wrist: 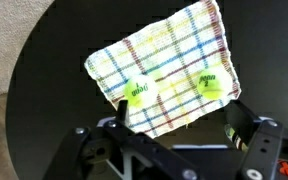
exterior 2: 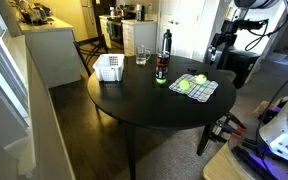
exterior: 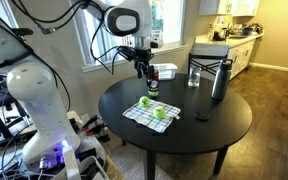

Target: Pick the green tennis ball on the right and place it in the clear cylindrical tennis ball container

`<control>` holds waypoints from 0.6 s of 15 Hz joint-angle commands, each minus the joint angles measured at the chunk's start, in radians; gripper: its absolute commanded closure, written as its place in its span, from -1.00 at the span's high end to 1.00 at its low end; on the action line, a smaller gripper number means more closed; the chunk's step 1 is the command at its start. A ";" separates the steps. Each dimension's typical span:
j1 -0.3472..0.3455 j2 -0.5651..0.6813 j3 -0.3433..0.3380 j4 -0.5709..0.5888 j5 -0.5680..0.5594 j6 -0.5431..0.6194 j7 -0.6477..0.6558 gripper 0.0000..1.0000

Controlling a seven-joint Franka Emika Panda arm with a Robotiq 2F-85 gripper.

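Green and fuzzy, the tennis ball [wrist: 210, 84] lies on a soft checked cloth [wrist: 174, 50] beside a second ball [wrist: 139, 92], not touching it. The cloth is spread flat on the round black table [exterior: 224, 125]. The clear container [exterior: 153, 80], a tall tube, stands upright near the cloth; a green tennis ball shows in it. The jaws hang above the balls, spread apart and holding nothing

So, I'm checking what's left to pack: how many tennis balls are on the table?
2: one ball and another ball, apart on the checked cloth. The tube beside the cloth holds at least one more.
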 commanded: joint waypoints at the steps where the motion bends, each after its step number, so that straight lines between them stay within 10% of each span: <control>1: 0.010 0.129 -0.006 0.015 0.043 0.150 -0.072 1.00; 9: 0.001 0.383 -0.008 0.107 0.188 0.264 -0.191 1.00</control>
